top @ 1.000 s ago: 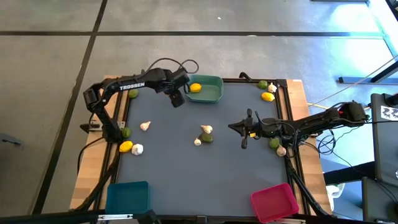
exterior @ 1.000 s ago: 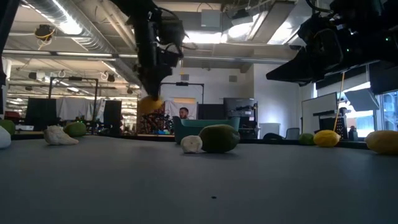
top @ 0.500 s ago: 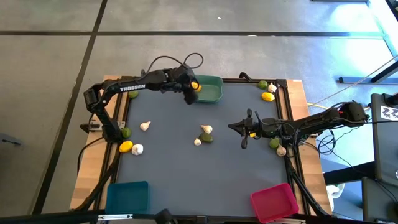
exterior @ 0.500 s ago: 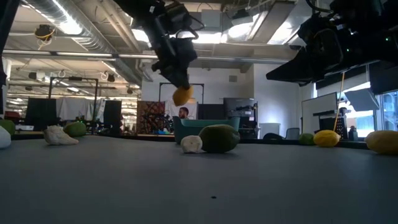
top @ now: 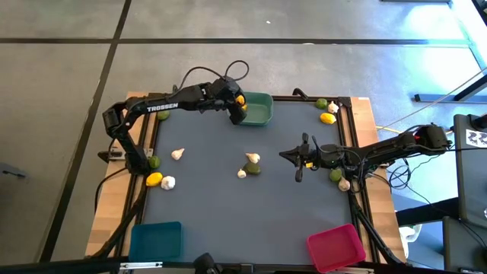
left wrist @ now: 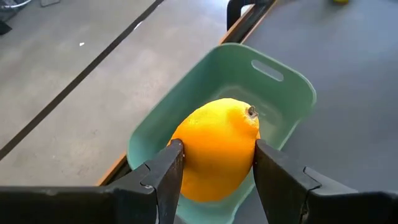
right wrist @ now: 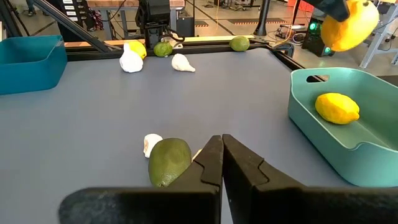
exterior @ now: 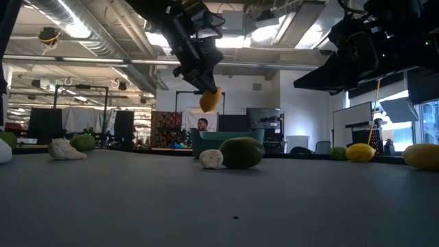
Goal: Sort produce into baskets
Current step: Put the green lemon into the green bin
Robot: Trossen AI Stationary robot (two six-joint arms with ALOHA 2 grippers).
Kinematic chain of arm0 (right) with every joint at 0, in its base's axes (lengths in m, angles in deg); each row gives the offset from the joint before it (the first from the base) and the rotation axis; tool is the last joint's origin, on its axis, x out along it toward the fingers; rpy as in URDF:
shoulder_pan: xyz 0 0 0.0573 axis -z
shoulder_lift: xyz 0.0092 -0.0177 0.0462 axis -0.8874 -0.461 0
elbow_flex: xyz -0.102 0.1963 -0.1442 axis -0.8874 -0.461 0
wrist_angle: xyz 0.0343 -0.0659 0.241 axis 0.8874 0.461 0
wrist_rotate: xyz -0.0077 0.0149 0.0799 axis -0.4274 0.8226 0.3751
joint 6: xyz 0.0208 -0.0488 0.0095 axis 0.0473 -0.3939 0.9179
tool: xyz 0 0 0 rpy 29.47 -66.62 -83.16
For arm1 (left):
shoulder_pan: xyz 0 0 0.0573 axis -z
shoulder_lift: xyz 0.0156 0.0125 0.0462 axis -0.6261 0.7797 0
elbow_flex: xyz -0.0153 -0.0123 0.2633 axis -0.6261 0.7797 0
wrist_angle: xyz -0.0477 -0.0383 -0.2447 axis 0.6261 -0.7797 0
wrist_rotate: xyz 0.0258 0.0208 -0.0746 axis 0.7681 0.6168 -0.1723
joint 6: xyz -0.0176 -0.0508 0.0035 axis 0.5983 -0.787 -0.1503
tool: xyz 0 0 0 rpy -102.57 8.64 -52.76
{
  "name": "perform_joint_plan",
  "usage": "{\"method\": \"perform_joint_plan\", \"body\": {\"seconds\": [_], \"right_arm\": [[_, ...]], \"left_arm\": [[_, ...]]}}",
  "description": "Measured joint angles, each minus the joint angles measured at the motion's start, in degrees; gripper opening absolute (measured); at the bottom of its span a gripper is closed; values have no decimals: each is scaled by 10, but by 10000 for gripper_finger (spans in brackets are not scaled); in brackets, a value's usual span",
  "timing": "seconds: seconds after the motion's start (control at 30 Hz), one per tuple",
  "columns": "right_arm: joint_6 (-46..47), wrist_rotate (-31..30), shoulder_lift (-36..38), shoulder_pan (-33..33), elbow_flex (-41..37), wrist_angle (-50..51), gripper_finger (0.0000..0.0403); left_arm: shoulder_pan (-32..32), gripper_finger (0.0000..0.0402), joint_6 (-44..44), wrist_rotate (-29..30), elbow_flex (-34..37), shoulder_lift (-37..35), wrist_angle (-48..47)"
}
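My left gripper [top: 237, 106] is shut on a yellow lemon [left wrist: 217, 149] above the left end of the teal-green basket [top: 259, 114] at the table's far edge; the low view shows the lemon [exterior: 209, 100] well above the table. A second lemon [right wrist: 336, 107] lies on the basket's floor. My right gripper [top: 283, 155] is shut and empty, right of the table's centre, pointing at a lime [right wrist: 169, 160] and two garlic bulbs [top: 252, 158]. My left gripper pinches the lemon's two opposite sides [left wrist: 186, 155] between its two fingers [left wrist: 163, 177]. The fingers slant down from the table's left. The lemon is lifted clear over the basket, and its nubbed tip [left wrist: 252, 112] points away from the gripper.
The blue basket [top: 156, 240] stands at the near left corner, the pink-red one [top: 335, 247] at the near right. Limes, a lemon and garlic lie along the left edge [top: 154, 180]; more lie at the far right corner [top: 328, 118] and under my right arm [top: 335, 175].
My left gripper has carried the lemon up and toward the table's right and far edge, from the mat left of the teal-green basket to above the basket's left end. It has stayed shut on the lemon.
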Motion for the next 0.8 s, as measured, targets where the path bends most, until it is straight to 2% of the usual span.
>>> {"method": "perform_joint_plan", "body": {"seconds": [0.37, 0.8], "right_arm": [[1, 0, 0, 0, 0, 2, 10], [1, 0, 0, 0, 0, 2, 10]], "left_arm": [[-1, 172, 11, 1, 0, 64, 18], [-1, 172, 4, 2, 0, 103, 33]]}}
